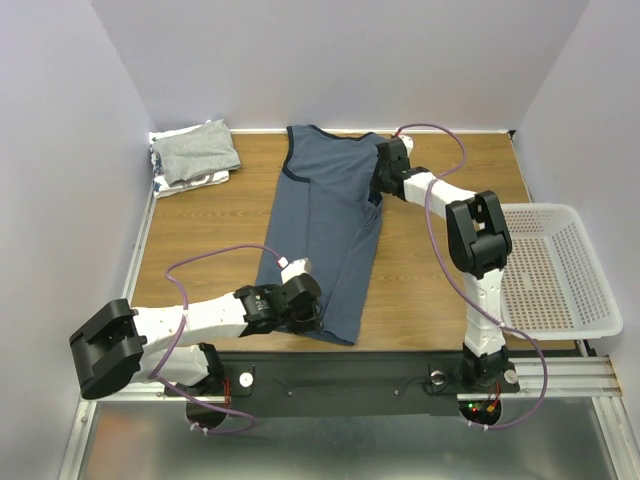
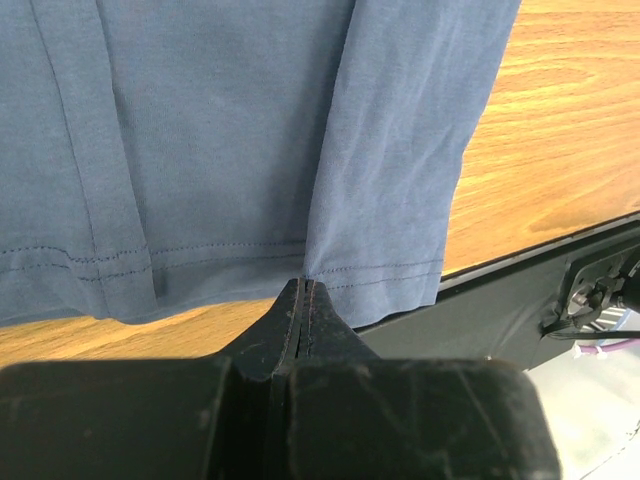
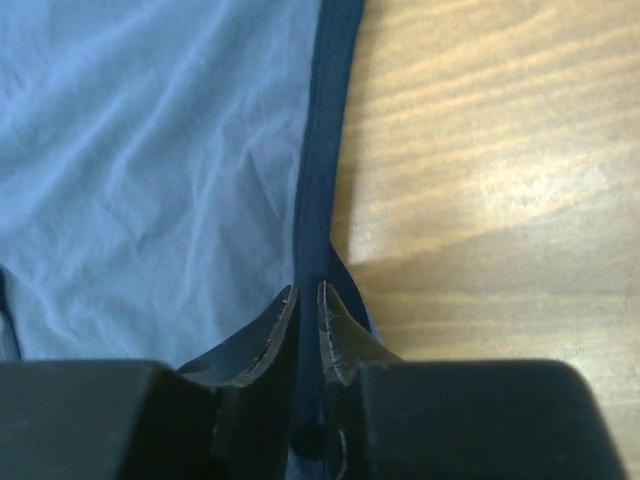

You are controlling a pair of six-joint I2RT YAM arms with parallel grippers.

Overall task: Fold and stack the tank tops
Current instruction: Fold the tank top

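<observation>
Pinching blue tank top point(image 1: 325, 215) hem, left gripper point(image 2: 302, 285) clamped; right gripper point(image 3: 307, 290) nipping dark trim point(image 3: 325, 150). Risk: shallow tip bites slip on lift, fold skews.

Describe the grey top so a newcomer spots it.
Go to the far left corner of the table, where a small pile lies. The grey top is its upper piece: plain, unlike the patterned one beneath and the blue top mid-table.
</observation>
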